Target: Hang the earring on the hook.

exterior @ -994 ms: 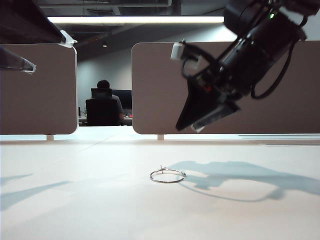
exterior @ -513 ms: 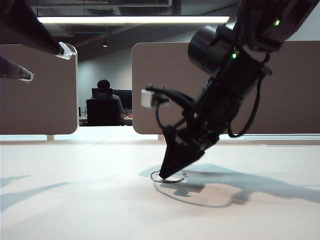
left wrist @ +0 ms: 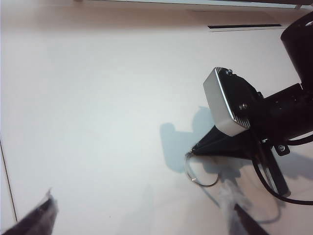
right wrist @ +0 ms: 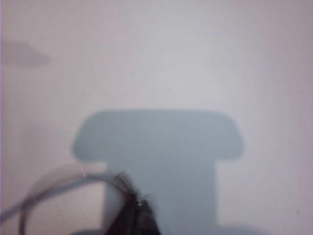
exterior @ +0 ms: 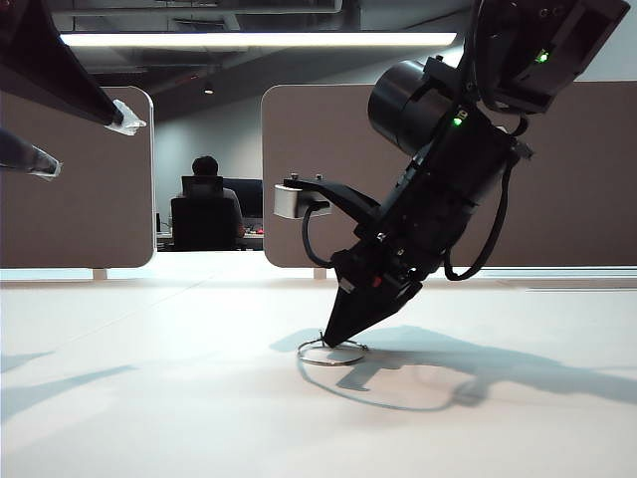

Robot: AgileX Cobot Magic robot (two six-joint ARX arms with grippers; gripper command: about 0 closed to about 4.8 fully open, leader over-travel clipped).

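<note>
The right tool (exterior: 330,341) has come down from up high and snapped shut, its tip now on the far rim of the earring (exterior: 332,353). The earring lies flat on the white surface (exterior: 149,398). It looks pinched, so lifting can likely come next. The right arm leans steeply down toward the middle. The left tool (exterior: 80,134) hangs high at the left, spread wide and empty. No hook shows.

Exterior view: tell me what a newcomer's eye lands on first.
The right gripper dominates, its black arm slanting down from the upper right until the shut tips pinch the rim of the earring, a thin silver hoop lying on the white table. High at the left edge, the left gripper hangs open.
</note>
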